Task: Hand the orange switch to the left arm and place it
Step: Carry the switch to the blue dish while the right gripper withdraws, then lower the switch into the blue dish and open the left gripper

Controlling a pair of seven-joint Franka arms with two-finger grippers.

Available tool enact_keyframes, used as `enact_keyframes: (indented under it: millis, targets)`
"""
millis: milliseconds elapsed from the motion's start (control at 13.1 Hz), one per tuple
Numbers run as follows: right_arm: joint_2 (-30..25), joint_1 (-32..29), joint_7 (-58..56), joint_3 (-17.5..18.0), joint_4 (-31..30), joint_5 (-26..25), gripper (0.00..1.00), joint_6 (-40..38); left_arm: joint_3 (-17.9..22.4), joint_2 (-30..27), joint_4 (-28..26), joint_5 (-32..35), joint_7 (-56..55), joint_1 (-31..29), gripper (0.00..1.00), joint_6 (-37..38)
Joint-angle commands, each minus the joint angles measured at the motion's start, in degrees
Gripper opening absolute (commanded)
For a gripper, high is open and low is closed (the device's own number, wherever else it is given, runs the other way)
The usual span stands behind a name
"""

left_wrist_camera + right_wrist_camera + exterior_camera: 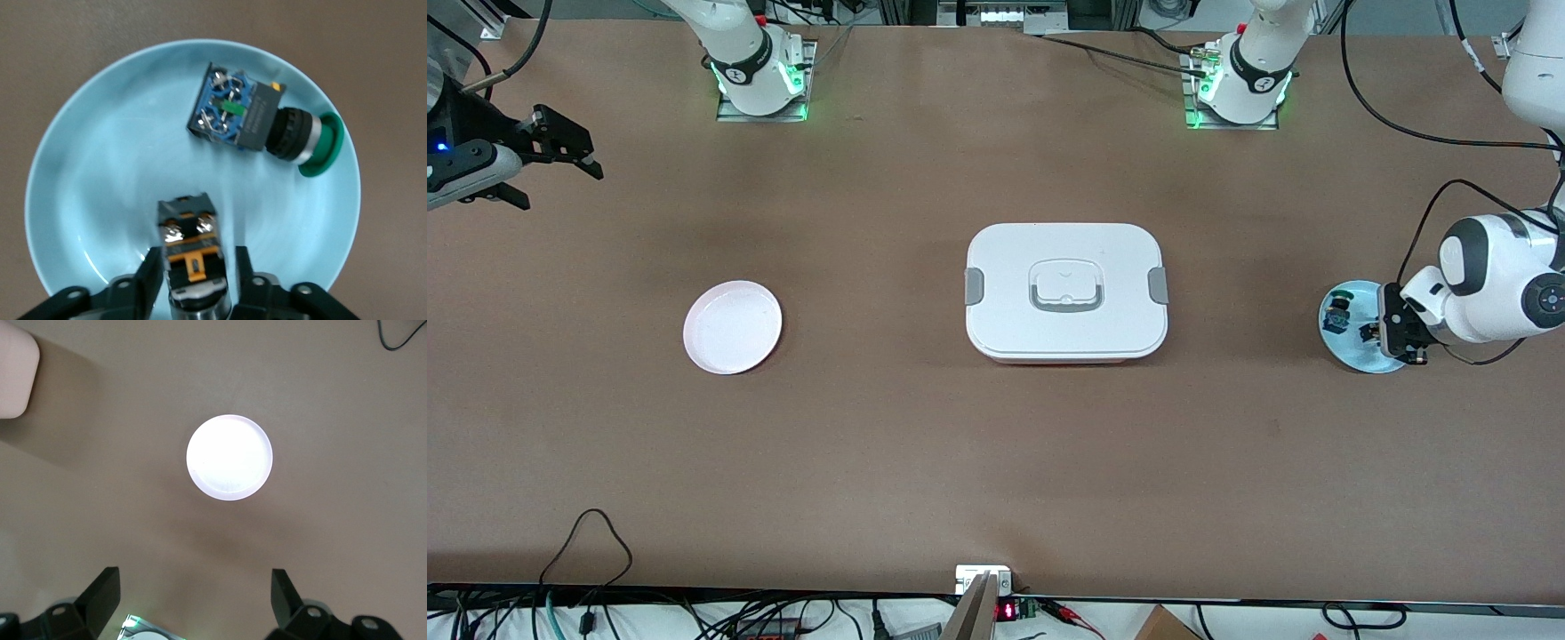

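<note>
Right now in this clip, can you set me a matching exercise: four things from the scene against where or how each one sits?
Things:
1. orange switch
2. green-capped switch
3. box
4. pink plate

States:
A. bare, toward the right arm's end of the table
B. lid on, mid-table between the plates
C. between the left gripper's fingers on the blue plate
D. lying free on the blue plate

Pairs: 1-C, 2-D, 3-B, 4-A

The right gripper waits open, up in the air.
</note>
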State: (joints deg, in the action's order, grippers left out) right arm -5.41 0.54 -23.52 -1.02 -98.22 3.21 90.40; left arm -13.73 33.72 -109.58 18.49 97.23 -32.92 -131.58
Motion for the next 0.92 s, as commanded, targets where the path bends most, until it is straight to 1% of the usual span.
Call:
enact_keyframes:
  millis: [0, 153, 306, 382, 458, 535, 688, 840]
  targets:
    - [-1.0, -0.7, 2.6, -0.1, -1.9, -0.7, 1.0, 2.5, -1.3, -0.7, 1.9, 1.6, 1.6, -1.0, 1.0, 3.5]
    - [0.6, -0.7, 3.0, -0.1, -1.5, -0.2, 1.0, 5.1, -1.6, -2.2, 2.0, 0.6, 1.3, -1.0, 1.0, 5.9]
    - [1.8, -0.5, 6.1, -0.1, -1.3, -0.1, 1.0, 8.7, -2.1, -4.5, 3.1, 0.3, -0.2, -0.5, 1.0, 9.3]
    - [2.0, 0.1, 9.3, 0.4, -1.4, -1.1, 1.0, 9.9, -4.2, -4.8, 5.0, 0.1, -1.9, -0.7, 1.0, 12.8]
    - [2.4, 0.8, 11.3, 0.6, -1.4, -1.9, 1.0, 10.0, -5.4, -4.8, 7.8, -0.1, -4.0, -0.8, 1.0, 17.2]
    - [2.8, 0.8, 12.3, 0.7, -1.3, -1.3, 1.0, 10.5, -5.8, -4.9, 10.6, -0.1, -6.8, -0.6, 1.0, 21.6]
    - [2.9, 0.7, 12.5, 0.7, -1.1, -0.9, 1.0, 10.4, -9.4, -4.9, 15.9, -0.8, -13.7, -0.7, 1.0, 29.7]
    - [2.5, 1.0, 12.2, 0.8, -0.6, -0.9, 1.0, 9.6, -9.9, -5.8, 18.4, -3.3, -22.8, -0.4, 1.0, 34.7]
